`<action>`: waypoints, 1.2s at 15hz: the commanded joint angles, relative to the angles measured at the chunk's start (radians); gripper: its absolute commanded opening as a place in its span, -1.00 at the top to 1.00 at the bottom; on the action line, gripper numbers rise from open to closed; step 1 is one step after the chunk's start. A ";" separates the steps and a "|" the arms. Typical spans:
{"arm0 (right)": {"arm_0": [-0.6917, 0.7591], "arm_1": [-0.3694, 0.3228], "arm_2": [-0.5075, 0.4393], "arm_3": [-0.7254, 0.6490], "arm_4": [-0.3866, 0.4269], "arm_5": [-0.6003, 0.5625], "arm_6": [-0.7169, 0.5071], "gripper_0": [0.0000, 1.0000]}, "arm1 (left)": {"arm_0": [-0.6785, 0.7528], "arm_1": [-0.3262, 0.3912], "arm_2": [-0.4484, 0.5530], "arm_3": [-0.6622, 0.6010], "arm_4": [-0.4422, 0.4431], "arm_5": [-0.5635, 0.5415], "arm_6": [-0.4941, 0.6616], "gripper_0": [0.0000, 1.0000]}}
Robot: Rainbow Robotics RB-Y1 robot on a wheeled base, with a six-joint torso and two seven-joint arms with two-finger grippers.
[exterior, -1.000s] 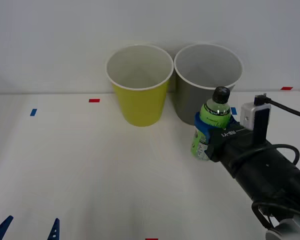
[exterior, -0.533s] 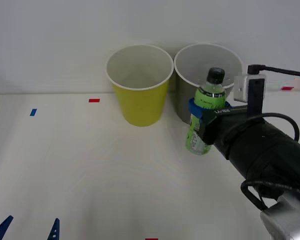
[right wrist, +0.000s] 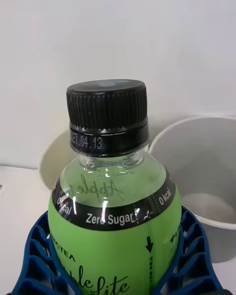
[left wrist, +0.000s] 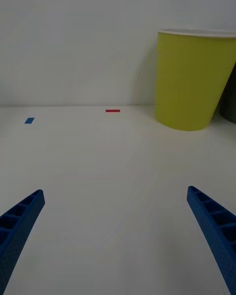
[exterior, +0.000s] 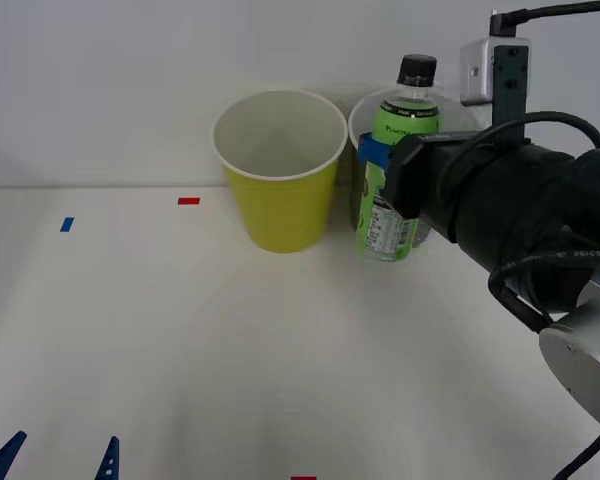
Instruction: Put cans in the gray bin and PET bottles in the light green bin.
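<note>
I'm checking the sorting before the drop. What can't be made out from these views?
- Gray bin: in the front view, mostly hidden behind the PET bottle and the right arm.
- Right gripper: its far finger is covered by the bottle.
- Bottle's base: cut off by the right wrist view's edge.
- Light green bin: its floor, hidden by its own wall.
- Left gripper: fingertips alone, open, at the front view's lower edge.

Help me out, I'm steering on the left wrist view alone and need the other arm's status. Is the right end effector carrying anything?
Observer: Yes. The right end effector is shut on the PET bottle, lifted off the table.
Operator: Where is it relative to the bins?
Observer: In the front view it hangs before the gray bin, right of the light green bin.
Operator: Cap on?
Observer: Yes, the black cap is on and the bottle is upright.
</note>
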 commanded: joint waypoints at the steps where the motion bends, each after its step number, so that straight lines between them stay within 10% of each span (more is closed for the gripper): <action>1: -0.105 0.008 0.005 0.000 -0.002 0.041 -0.092 1.00 | 0.000 0.000 0.000 0.000 0.000 0.000 0.000 -1.00; 18: -0.414 0.122 0.026 0.471 0.060 -0.281 0.110 1.00 | 0.000 0.000 0.000 0.000 0.000 0.000 0.000 -1.00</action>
